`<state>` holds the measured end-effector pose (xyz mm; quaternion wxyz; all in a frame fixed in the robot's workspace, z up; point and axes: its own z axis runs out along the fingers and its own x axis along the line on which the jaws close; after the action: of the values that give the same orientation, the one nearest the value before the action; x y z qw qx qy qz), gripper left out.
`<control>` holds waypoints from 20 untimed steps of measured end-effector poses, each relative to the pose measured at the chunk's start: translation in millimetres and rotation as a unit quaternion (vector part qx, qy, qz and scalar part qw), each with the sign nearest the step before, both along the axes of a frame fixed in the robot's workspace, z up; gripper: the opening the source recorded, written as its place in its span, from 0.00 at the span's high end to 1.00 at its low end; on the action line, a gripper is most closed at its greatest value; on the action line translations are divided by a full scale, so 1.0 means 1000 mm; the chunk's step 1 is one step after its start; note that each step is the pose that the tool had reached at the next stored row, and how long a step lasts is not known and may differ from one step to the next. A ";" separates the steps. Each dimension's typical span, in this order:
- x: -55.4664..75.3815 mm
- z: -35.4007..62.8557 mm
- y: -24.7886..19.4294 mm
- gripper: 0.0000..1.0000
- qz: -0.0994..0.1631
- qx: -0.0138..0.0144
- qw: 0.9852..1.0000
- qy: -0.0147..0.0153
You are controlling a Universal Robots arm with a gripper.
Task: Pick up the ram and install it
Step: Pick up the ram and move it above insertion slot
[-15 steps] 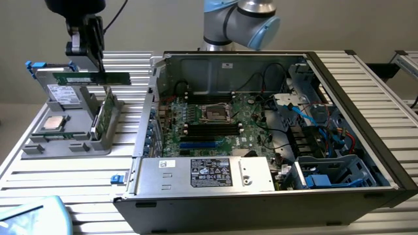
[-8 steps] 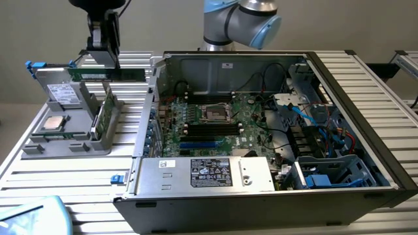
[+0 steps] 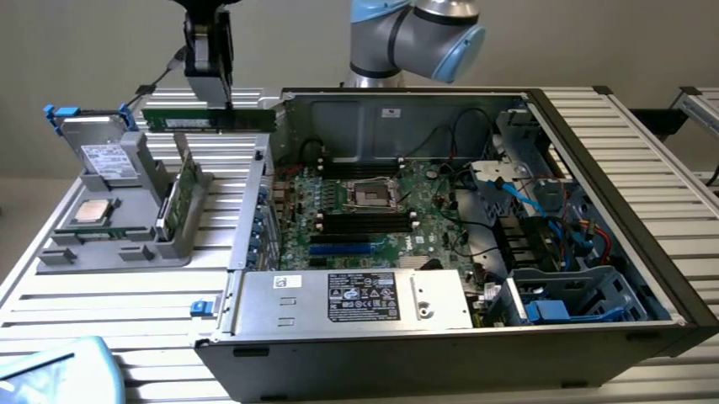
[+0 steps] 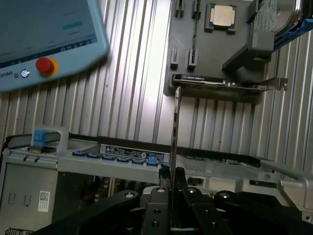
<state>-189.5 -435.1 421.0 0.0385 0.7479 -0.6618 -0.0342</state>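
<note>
The ram (image 3: 211, 119) is a long green stick hanging level in the air above the far end of the grey parts tray (image 3: 107, 248), at the exterior view's left. My gripper (image 3: 210, 103) comes down from above and is shut on the stick's top edge near its middle. In the wrist view the ram (image 4: 176, 122) shows edge-on as a thin dark strip running out from between my black fingers (image 4: 159, 200). The black memory slots (image 3: 357, 220) lie on the motherboard inside the open computer case (image 3: 629, 210), to the exterior view's right of the ram.
The tray holds a silver processor (image 3: 93, 212), a drive (image 3: 107, 158) and an upright card (image 3: 185, 192). The case's wall (image 3: 249, 202) stands between tray and motherboard. A power supply (image 3: 354, 299) fills the case's near side. A teach pendant (image 3: 56, 370) lies at the near left corner.
</note>
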 end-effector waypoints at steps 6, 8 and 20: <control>0.027 0.0076 0.0000 0.86 0.001 0.014 1.000 0.000; 0.036 0.0084 0.0000 0.86 0.001 0.014 1.000 0.000; 0.092 0.0024 0.0006 0.86 0.001 0.012 1.000 0.000</control>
<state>-97.5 -434.5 423.4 0.0293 0.7492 -0.6603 -0.0423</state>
